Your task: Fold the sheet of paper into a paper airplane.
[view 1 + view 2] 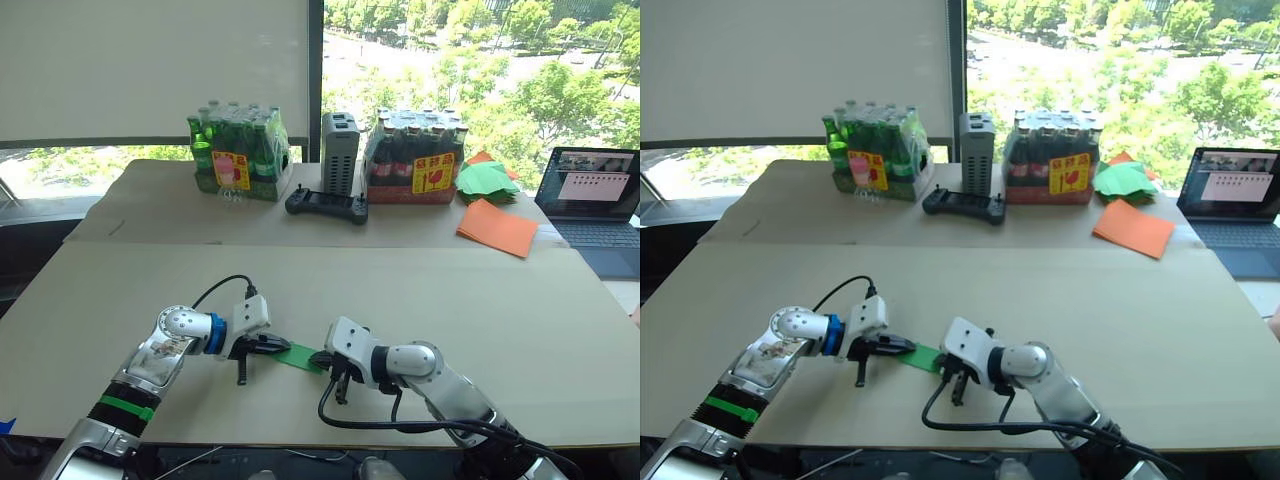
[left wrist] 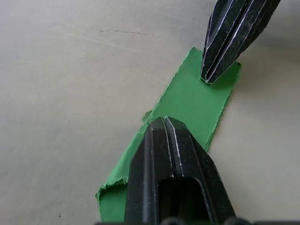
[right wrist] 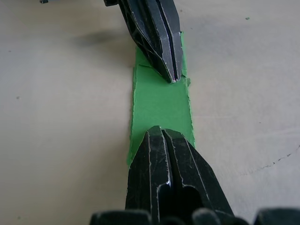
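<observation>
The left tool (image 1: 262,345) and right tool (image 1: 330,362), each with fingers pressed together, bear down on opposite ends of the paper airplane (image 1: 298,356), pinning it rather than clamping it. The paper lies flat as a narrow green strip on the near part of the surface (image 1: 450,290), between the two tools. This looks like a crease-pressing step; next, one tool probably has to lift an edge while the other holds. Farther back stand two shrink-wrapped bottle packs (image 1: 237,150), holding green and dark bottles.
</observation>
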Robot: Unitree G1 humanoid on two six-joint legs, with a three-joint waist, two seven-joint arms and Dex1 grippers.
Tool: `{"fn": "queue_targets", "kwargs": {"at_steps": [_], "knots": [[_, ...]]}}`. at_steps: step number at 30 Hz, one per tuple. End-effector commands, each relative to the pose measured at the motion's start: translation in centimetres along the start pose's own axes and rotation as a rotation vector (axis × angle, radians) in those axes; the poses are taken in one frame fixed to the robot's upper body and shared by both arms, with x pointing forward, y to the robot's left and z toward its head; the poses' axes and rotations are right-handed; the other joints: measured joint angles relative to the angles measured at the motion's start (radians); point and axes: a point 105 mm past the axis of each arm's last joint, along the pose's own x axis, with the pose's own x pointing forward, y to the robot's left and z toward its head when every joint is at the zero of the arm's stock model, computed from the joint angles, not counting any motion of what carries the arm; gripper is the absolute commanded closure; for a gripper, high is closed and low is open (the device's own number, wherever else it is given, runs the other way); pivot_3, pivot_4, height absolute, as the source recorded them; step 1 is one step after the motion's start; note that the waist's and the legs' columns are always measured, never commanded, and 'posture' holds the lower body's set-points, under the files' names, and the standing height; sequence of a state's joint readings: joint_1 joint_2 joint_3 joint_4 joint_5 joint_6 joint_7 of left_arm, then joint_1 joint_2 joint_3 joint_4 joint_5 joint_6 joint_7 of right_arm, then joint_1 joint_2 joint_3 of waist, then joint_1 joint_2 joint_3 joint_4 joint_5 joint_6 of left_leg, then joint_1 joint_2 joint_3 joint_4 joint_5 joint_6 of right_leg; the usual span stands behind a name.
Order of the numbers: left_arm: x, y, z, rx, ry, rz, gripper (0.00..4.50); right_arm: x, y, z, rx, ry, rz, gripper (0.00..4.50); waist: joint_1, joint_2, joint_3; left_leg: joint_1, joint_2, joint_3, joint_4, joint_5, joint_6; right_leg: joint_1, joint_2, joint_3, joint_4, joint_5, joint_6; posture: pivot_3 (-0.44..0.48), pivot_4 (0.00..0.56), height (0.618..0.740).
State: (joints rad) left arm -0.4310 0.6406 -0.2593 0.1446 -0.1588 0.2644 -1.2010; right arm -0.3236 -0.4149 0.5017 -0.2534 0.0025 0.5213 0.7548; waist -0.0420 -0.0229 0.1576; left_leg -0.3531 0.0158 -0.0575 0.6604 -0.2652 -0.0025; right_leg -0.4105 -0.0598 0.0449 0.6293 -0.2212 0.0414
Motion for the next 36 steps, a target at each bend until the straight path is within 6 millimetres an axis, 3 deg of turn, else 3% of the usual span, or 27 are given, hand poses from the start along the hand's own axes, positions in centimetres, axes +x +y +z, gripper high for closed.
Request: {"fn": "queue_targets", "kwargs": {"at_steps": [1,12,26,36], "knots": [[0.9,-0.5,0.7,0.018,0.0,-0.037,4.5,0.1,0.7,-2.7,0.035,0.114,0.02,4.48,0.002,0.0,0.0,0.0,0.0,0.0,0.0,0.0,0.0,0.0,0.0,0.0,0.0,0.0,0.0,0.0,0.15,0.74],[3.1,-1.4,0.2,0.045,0.051,-0.123,4.5,0.4,1.0,-3.0,0.041,0.134,0.026,4.48,0.002,0.0,0.0,0.0,0.0,0.0,0.0,0.0,0.0,0.001,0.0,0.0,-0.001,0.0,0.0,0.0,0.15,0.74],[0.8,-0.4,-3.8,-0.005,0.182,-0.095,4.5,0.6,0.8,-2.9,0.033,0.137,0.019,4.48,-0.005,0.0,-0.001,0.003,0.001,0.0,0.0,0.0,0.0,0.003,0.001,0.0,0.0,0.0,0.0,0.0,0.15,0.74],[-0.9,0.8,-5.0,-0.035,0.211,-0.019,4.5,0.7,1.0,-2.9,0.028,0.139,0.031,4.48,-0.005,0.0,-0.001,0.006,0.001,0.0,-0.001,0.0,0.0,0.005,0.0,0.0,0.0,-0.001,0.0,0.0,0.15,0.74]]}}
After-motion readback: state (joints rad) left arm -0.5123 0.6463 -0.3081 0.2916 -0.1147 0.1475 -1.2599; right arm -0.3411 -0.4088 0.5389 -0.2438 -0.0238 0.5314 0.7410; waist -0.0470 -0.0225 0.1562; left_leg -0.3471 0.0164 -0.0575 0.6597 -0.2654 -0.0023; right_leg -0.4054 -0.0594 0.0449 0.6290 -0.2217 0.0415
